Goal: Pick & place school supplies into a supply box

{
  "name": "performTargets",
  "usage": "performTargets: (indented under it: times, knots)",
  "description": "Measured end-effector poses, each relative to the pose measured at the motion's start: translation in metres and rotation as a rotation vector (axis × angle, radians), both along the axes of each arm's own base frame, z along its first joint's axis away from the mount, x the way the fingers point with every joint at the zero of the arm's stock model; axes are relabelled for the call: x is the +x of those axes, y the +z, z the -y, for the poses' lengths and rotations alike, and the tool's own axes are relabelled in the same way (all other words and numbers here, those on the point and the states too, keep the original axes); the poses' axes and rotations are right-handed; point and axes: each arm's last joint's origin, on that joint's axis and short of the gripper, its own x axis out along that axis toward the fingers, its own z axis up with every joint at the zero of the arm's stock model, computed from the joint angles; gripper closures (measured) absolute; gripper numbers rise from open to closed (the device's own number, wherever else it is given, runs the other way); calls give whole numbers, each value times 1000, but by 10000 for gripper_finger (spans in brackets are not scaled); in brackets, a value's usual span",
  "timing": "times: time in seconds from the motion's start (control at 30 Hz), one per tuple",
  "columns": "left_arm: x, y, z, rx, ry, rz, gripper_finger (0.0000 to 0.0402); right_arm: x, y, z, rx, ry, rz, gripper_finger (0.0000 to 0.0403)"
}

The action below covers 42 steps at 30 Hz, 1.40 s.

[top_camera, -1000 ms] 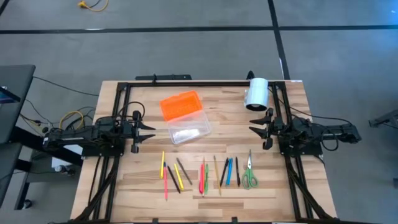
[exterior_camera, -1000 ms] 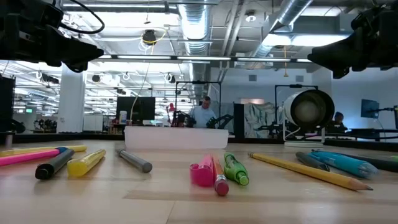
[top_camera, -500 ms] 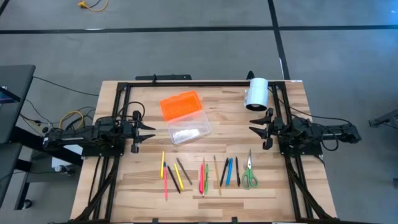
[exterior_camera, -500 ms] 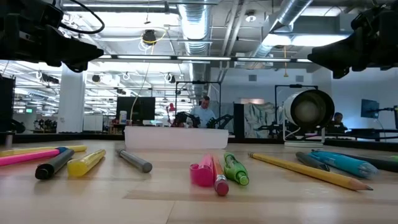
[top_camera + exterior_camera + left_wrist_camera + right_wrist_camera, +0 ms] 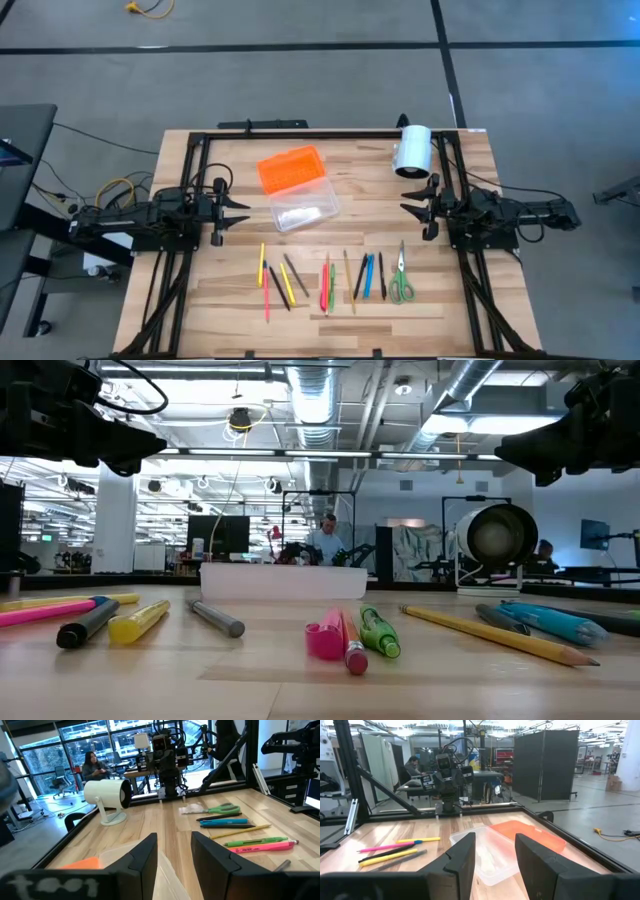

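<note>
Several pens and pencils point(image 5: 325, 280) lie in a row on the near half of the wooden table, with green-handled scissors point(image 5: 401, 275) at the row's right end. The clear box base point(image 5: 303, 209) lies at the table's middle, and the orange ribbed lid point(image 5: 291, 168) lies beside it on the far side. My left gripper point(image 5: 240, 211) is open above the table's left side, pointing right. My right gripper point(image 5: 408, 200) is open above the right side, pointing left. Both are empty.
A white cylinder point(image 5: 412, 150) lies on its stand at the far right of the table. A black frame point(image 5: 300, 135) runs along the table's far edge and sides. People sit in the room beyond the table.
</note>
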Motion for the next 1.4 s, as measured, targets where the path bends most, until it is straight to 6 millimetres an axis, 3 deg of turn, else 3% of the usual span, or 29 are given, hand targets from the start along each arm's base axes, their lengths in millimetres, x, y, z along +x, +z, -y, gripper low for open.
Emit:
performTargets:
  times: [0.2, 0.4, 0.73, 0.87, 1.0, 1.13, 1.4]
  knots:
    - [0, 0, 0, 11, 0, 2, 292, 0, 0, 0, 24, 1, 4, 269]
    - [0, 1, 0, 38, -1, 12, 292, 0, 2, 0, 245, 14, 63, 269]
    - [0, 1, 0, -27, -7, 15, 292, 0, 2, 0, 251, 8, 60, 269]
    - [0, 2, 3, -2, -88, 27, 292, 0, 3, 0, 233, 12, 67, 269]
    - [-1, 6, 6, 50, -222, 68, 292, -2, 16, -1, 142, 56, 110, 269]
    - [-2, 6, 9, 96, -323, 84, 292, -10, 44, -6, 1, 190, 237, 269]
    - [-2, 7, 10, 62, -337, 79, 292, -22, 74, -15, -187, 368, 369, 269]
